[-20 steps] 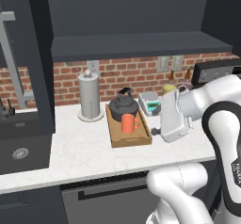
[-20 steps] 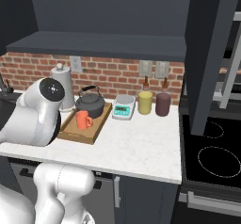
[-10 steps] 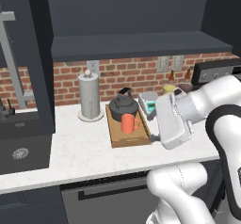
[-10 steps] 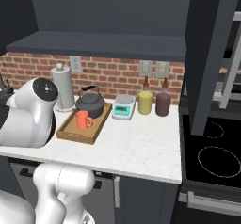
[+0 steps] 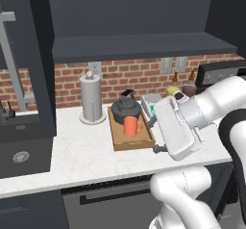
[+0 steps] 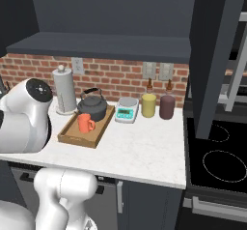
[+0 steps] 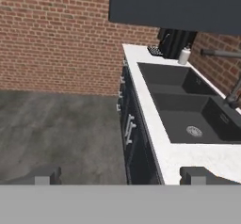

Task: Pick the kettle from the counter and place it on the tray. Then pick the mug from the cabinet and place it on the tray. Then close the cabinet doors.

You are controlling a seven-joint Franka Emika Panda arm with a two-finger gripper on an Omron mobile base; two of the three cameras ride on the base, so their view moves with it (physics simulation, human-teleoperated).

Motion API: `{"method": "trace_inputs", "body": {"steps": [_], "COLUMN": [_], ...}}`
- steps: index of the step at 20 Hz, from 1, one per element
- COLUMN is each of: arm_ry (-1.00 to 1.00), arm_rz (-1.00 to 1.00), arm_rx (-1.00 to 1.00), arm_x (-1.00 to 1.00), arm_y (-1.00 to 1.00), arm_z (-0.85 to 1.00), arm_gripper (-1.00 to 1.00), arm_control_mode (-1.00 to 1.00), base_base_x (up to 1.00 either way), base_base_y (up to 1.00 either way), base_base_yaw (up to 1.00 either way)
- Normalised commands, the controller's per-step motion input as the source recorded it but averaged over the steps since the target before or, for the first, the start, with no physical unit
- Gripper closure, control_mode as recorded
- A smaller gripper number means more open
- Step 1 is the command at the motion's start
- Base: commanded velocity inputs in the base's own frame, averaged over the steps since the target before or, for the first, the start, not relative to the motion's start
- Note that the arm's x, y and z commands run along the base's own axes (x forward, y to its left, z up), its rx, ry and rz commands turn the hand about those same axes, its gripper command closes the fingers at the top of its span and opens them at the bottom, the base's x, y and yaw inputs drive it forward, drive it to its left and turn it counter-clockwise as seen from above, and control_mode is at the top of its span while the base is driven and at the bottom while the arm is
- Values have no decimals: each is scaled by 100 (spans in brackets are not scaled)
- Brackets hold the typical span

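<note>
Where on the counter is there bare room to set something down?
The counter is bare in front of the tray, the scale and the two bottles, out to the stove. The back row is crowded: paper-towel roll, kettle and mug on the tray.

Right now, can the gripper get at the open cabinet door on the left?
Probably yes: the cabinet door hangs open above the sink, nothing stands before it, and the open gripper faces that way.

A grey paper-towel roll (image 5: pixel 91 98) stands far left; a small scale (image 6: pixel 127 111), yellow-green bottle (image 6: pixel 148 105) and maroon bottle (image 6: pixel 167 107) line the brick wall (image 6: pixel 111 74).
</note>
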Motion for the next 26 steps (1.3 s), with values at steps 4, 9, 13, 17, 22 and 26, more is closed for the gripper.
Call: {"method": "trace_inputs", "body": {"steps": [4, 9, 13, 17, 22, 26], "arm_ry": [-2, 0, -1, -12, -39, -46], "arm_rz": [9, 8, 7, 5, 4, 14], "arm_rx": [0, 0, 0, 0, 0, 0], "arm_x": [-22, -18, -19, -23, -18, -4], "arm_y": [21, 28, 38, 48, 45, 26], "arm_z": [7, 6, 6, 8, 12, 21], "arm_gripper": [-100, -100, -100, -100, -100, -100], "arm_control_mode": [-100, -100, -100, -100, -100, -100], "base_base_x": [0, 0, 0, 0, 0, 0], "base_base_y": [0, 0, 0, 0, 0, 0], "base_base_yaw": [0, 0, 0, 0, 0, 0]}}
